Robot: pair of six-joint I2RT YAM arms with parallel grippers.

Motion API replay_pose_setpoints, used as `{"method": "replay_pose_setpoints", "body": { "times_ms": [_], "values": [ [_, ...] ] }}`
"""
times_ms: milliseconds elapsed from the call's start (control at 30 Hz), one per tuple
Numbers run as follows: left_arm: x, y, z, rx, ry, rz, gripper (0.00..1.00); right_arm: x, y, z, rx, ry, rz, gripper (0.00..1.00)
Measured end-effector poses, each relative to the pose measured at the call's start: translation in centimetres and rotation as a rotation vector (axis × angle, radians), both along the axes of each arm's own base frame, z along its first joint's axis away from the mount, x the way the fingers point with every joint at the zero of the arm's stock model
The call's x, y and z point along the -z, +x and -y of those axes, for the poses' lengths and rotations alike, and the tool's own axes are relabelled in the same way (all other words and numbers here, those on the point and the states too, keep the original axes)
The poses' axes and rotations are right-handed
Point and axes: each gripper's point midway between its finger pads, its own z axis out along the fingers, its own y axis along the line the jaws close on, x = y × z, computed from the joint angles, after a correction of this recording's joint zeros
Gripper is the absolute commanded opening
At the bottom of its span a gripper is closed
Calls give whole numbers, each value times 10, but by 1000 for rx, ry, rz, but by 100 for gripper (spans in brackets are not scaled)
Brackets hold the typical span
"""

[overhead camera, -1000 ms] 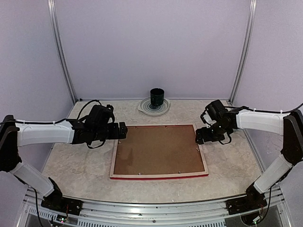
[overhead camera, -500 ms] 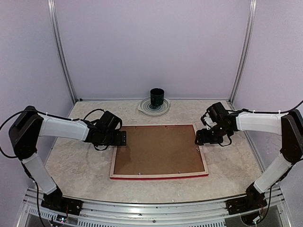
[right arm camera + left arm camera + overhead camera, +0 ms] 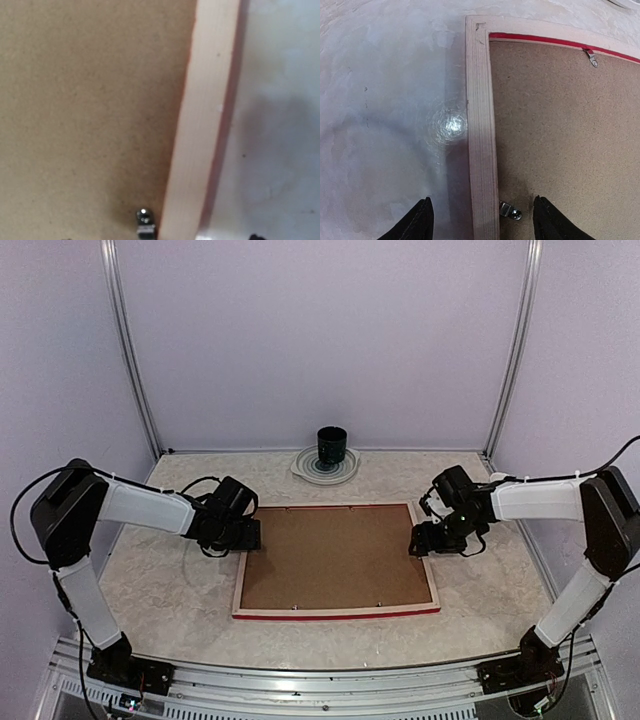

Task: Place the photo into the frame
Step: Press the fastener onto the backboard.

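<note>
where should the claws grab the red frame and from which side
Grip the pale wood side rails, left claw and right claw one each, coming down with fingers straddling each rail. The frame lies flat, back up, and the backing board fills its middle.

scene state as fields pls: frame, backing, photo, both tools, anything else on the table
frame: red-edged pale wood rectangular picture frame, flat, back up
backing: brown cardboard board inside frame, covering the opening
photo: not visible
left tool: open, fingers either side of the frame's left rail
right tool: at right rail, open
other: dark green cup on white round plate, far edge
</note>
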Motion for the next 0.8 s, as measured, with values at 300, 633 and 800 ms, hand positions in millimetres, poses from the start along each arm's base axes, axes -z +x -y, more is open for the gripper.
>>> {"method": "replay_pose_setpoints", "body": {
  "times_ms": [300, 633, 800],
  "values": [
    [4, 5, 4, -2, -8, 3, 56, 3, 1, -5, -14, 17, -5, 72],
    [3, 6, 5, -5, -15, 6, 43, 7, -1, -7, -24, 17, -16, 70],
    [3, 6, 5, -5, -17, 6, 39, 7, -2, -8, -26, 17, -16, 70]
  ]
}}
